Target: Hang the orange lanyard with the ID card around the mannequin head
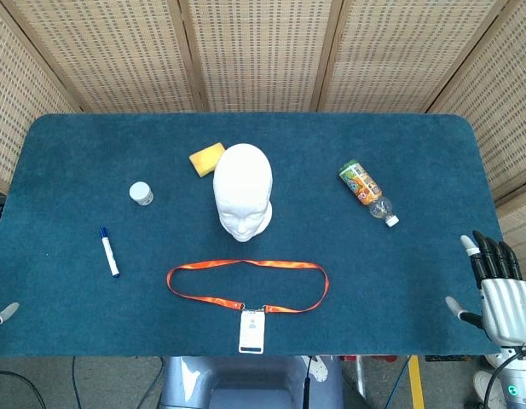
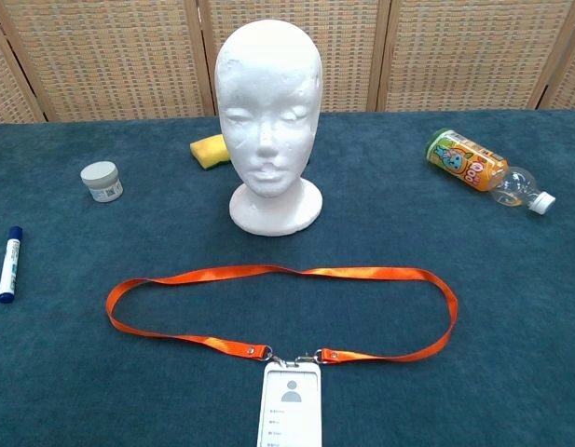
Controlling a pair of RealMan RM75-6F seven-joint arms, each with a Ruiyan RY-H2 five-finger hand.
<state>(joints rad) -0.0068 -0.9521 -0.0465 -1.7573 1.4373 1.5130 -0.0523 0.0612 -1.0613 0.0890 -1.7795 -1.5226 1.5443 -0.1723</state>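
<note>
The white mannequin head [image 1: 243, 194] [image 2: 267, 112] stands upright at the table's middle, face toward me. In front of it the orange lanyard [image 1: 245, 265] [image 2: 268, 272] lies flat in a wide loop, with its white ID card [image 1: 252, 331] [image 2: 290, 405] clipped on at the near edge. My right hand [image 1: 499, 285] hovers at the table's right front corner, fingers spread, holding nothing. Only a fingertip of my left hand [image 1: 2, 314] shows at the left front edge. Neither hand appears in the chest view.
A yellow sponge [image 1: 206, 158] [image 2: 210, 151] lies behind the head. A small white jar [image 1: 141, 193] [image 2: 102, 181] and a blue marker [image 1: 109, 252] [image 2: 9, 264] sit to the left. An orange drink bottle [image 1: 366, 190] [image 2: 483, 170] lies on its side to the right. The blue table cloth [image 1: 399, 273] lies under everything.
</note>
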